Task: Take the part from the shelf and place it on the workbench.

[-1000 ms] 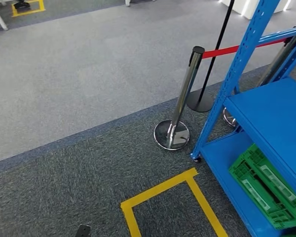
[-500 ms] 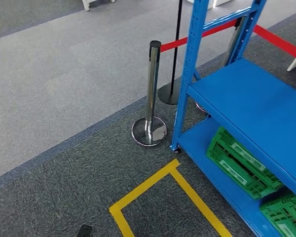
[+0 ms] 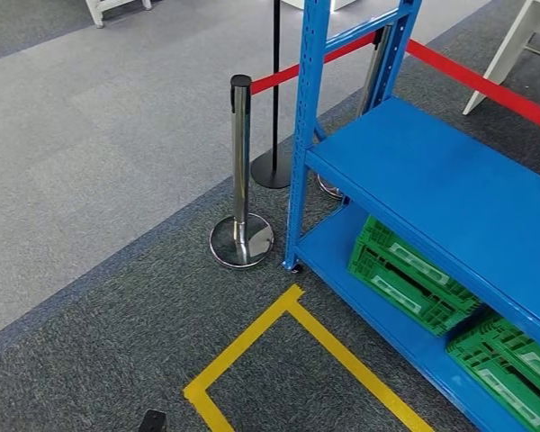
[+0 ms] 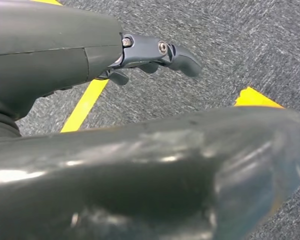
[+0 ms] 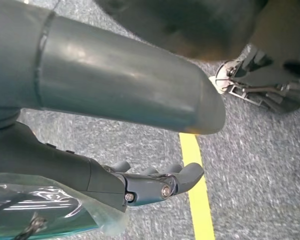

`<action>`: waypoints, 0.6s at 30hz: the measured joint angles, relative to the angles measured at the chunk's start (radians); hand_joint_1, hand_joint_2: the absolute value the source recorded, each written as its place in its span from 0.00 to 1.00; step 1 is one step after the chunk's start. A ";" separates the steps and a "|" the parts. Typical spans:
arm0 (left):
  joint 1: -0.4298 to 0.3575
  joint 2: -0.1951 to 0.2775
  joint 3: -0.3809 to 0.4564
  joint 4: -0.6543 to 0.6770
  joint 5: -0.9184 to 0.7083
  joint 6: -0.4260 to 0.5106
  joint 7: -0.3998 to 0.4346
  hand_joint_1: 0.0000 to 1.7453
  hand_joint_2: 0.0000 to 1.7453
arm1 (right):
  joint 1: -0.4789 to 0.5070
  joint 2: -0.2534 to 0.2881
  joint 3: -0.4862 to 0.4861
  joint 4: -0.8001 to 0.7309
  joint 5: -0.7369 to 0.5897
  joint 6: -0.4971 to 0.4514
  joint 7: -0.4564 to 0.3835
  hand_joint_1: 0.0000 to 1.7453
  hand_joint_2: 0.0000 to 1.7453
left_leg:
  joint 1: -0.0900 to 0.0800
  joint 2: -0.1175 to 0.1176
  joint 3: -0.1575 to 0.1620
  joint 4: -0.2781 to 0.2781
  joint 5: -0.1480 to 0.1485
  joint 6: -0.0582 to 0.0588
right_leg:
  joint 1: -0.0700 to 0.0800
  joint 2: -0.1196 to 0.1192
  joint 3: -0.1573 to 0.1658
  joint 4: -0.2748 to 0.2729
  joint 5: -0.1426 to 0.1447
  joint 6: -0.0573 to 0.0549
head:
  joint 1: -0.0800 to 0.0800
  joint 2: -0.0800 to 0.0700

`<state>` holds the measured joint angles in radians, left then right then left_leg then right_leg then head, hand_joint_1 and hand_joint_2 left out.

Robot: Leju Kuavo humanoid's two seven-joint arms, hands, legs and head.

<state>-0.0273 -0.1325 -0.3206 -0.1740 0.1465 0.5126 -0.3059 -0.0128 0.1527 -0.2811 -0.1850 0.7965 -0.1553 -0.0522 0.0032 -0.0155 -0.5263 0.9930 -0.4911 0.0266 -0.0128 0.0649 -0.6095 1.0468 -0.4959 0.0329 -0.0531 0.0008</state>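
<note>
The blue metal shelf [image 3: 430,180] stands at the right of the head view, its middle board bare. Two green plastic crates [image 3: 403,274] lie on its lowest board, the second one [image 3: 512,360] nearer me. No loose part can be made out on the shelf. My left hand [image 4: 156,52] hangs over the grey carpet with its fingers stretched out and nothing in them. My right hand [image 5: 156,182] hangs likewise, fingers loosely extended and empty. A clear plastic film [image 5: 35,210] lies by its wrist; I cannot tell what it is.
A chrome stanchion [image 3: 240,162] stands just left of the shelf's front post, and its red belt [image 3: 484,85] runs behind the shelf. A black pole on a round base [image 3: 273,166] stands behind it. Yellow floor tape [image 3: 254,333] marks a box before the shelf. White table legs [image 3: 505,49] are far right.
The whole picture has shifted left as the camera turned toward the shelf. More of the shelf and a second green crate have come into view. Both hands still hang empty.
</note>
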 joint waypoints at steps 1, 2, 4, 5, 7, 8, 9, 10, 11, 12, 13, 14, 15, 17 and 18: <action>0.001 0.000 0.000 0.000 0.000 0.000 0.000 0.00 0.00 | -0.002 0.000 0.000 0.000 0.000 0.000 0.000 0.00 0.00 | 0.001 0.009 -0.001 -0.003 0.003 0.004 | 0.000 -0.025 -0.024 0.048 -0.030 0.003 | 0.002 0.000; 0.002 0.000 0.000 0.000 0.000 0.000 0.000 0.00 0.00 | -0.004 0.000 0.000 0.000 0.000 0.000 0.000 0.00 0.00 | 0.000 0.018 -0.003 -0.003 0.004 0.005 | 0.001 -0.045 -0.053 0.113 -0.065 0.006 | 0.004 0.000; 0.005 0.000 0.000 0.000 0.000 0.000 0.000 0.00 0.00 | -0.005 0.000 0.000 0.000 0.000 0.000 0.000 0.00 0.00 | -0.002 0.036 -0.006 -0.003 0.004 0.006 | 0.000 -0.056 -0.101 0.226 -0.110 0.013 | 0.004 0.000; 0.005 0.000 0.000 0.000 0.000 0.000 0.000 0.00 0.00 | -0.003 0.000 0.000 0.000 0.000 0.000 0.000 0.00 0.00 | -0.002 0.043 -0.006 -0.003 0.004 0.006 | 0.000 -0.058 -0.102 0.239 -0.107 0.015 | 0.004 0.000; 0.004 0.000 0.000 0.000 0.000 0.000 0.000 0.00 0.00 | -0.001 -0.001 0.000 0.000 0.000 0.000 0.000 0.00 0.00 | -0.001 0.052 -0.005 -0.002 0.004 0.004 | -0.001 -0.065 -0.045 0.149 -0.056 0.017 | 0.005 0.000; 0.004 -0.001 0.000 0.000 0.000 0.000 0.000 0.00 0.00 | -0.001 -0.001 0.000 0.000 0.000 0.000 0.000 0.00 0.00 | -0.002 0.055 -0.004 -0.001 0.003 0.002 | -0.002 -0.073 -0.002 0.076 -0.031 0.016 | 0.005 0.000; 0.003 -0.001 0.000 0.000 0.000 -0.001 0.000 0.00 0.00 | -0.003 -0.001 0.000 0.000 0.000 0.000 0.000 0.00 0.00 | -0.005 0.057 -0.004 0.003 0.002 -0.002 | -0.001 -0.080 0.034 0.013 -0.014 0.012 | 0.005 0.000; 0.003 -0.001 0.000 0.000 0.000 -0.001 0.000 0.00 0.00 | -0.004 -0.002 0.000 0.000 0.000 0.000 0.000 0.00 0.00 | -0.007 0.059 -0.005 0.005 0.001 -0.007 | 0.000 -0.085 0.058 -0.027 -0.008 0.007 | 0.004 0.000; 0.003 0.000 0.000 0.000 0.000 0.000 0.000 0.00 0.00 | -0.005 -0.002 0.000 0.000 0.000 0.000 0.000 0.00 0.00 | -0.009 0.061 -0.006 0.007 0.001 -0.012 | 0.001 -0.087 0.066 -0.041 -0.010 0.001 | 0.004 0.000; 0.002 0.000 0.000 0.000 0.000 0.000 0.000 0.00 0.00 | -0.004 -0.002 0.000 0.000 0.000 0.000 0.000 0.00 0.00 | -0.010 0.062 -0.007 0.009 0.002 -0.017 | 0.003 -0.084 0.067 -0.042 -0.009 -0.006 | 0.004 0.000; 0.002 0.000 0.000 0.000 0.000 0.000 0.000 0.00 0.00 | -0.002 -0.002 0.000 0.000 0.000 0.000 0.000 0.00 0.00 | -0.009 0.064 -0.007 0.009 0.002 -0.021 | 0.003 -0.082 0.066 -0.042 -0.008 -0.011 | 0.005 0.000; 0.002 0.000 0.000 0.000 0.000 0.000 0.000 0.00 0.00 | -0.001 -0.002 0.000 0.000 0.000 0.000 0.000 0.00 0.00 | -0.008 0.064 -0.008 0.010 0.001 -0.024 | 0.002 -0.081 0.065 -0.042 -0.007 -0.015 | 0.005 0.000; 0.002 0.000 0.000 0.000 0.000 0.000 0.000 0.00 0.00 | 0.000 -0.002 0.000 0.000 0.000 0.000 0.000 0.00 0.00 | -0.007 0.059 -0.010 0.017 -0.007 -0.028 | 0.001 -0.079 0.066 -0.044 -0.005 -0.020 | 0.005 0.000; 0.001 0.000 0.000 0.000 0.000 0.000 0.000 0.00 0.00 | -0.002 -0.002 0.000 0.000 0.000 0.000 0.000 0.00 0.00 | -0.005 0.043 -0.035 0.082 -0.052 -0.036 | -0.001 -0.076 0.065 -0.045 -0.002 -0.030 | 0.003 0.000; 0.001 0.000 0.000 0.000 0.000 0.000 0.000 0.00 0.00 | -0.003 -0.002 0.000 0.000 0.000 0.000 0.000 0.00 0.00 | -0.004 0.035 -0.062 0.147 -0.088 -0.040 | 0.000 -0.073 0.064 -0.045 -0.002 -0.034 | 0.002 0.000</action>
<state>-0.0260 -0.1324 -0.3208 -0.1740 0.1465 0.5123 -0.3059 -0.0161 0.1511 -0.2811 -0.1850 0.7965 -0.1553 -0.0522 -0.0004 0.0194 -0.5884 1.1404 -0.5788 -0.0130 -0.0131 -0.0082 -0.5454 1.0021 -0.4977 -0.0012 -0.0510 0.0008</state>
